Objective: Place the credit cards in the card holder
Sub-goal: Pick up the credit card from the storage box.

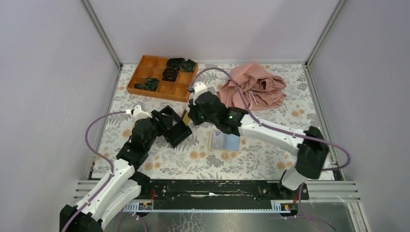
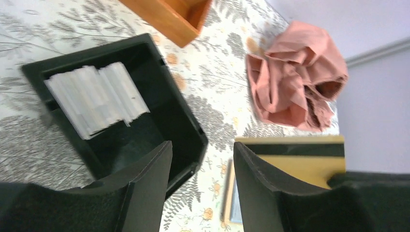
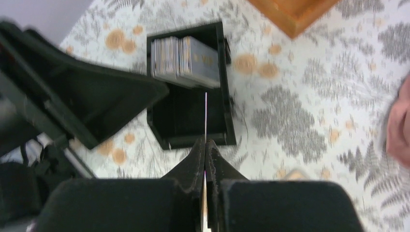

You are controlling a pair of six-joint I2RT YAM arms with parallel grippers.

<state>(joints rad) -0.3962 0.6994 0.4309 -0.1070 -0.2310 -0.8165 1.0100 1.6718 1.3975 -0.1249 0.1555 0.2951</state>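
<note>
The left fingers (image 1: 168,116) stood partly open with nothing between them, poised just over a black open box (image 2: 179,125) on the floral-patterned bench (image 1: 261,159). Inside the box, ahead of those fingers, a stack of pale credit cards (image 2: 96,99) stood on edge. Just to the right, the right fingers (image 3: 205,147) were pressed shut on one tan card (image 2: 290,166) with a dark stripe. They held it on edge in the air just off the right side of the box. To the right of both sets of fingers, near but apart, the card holder (image 1: 225,141) lay open and flat on the bench, its bluish inner face up. Beyond the fingers sat an orange-brown compartment tray (image 1: 162,77), and farther right a crumpled pink cloth (image 1: 254,87).
</note>
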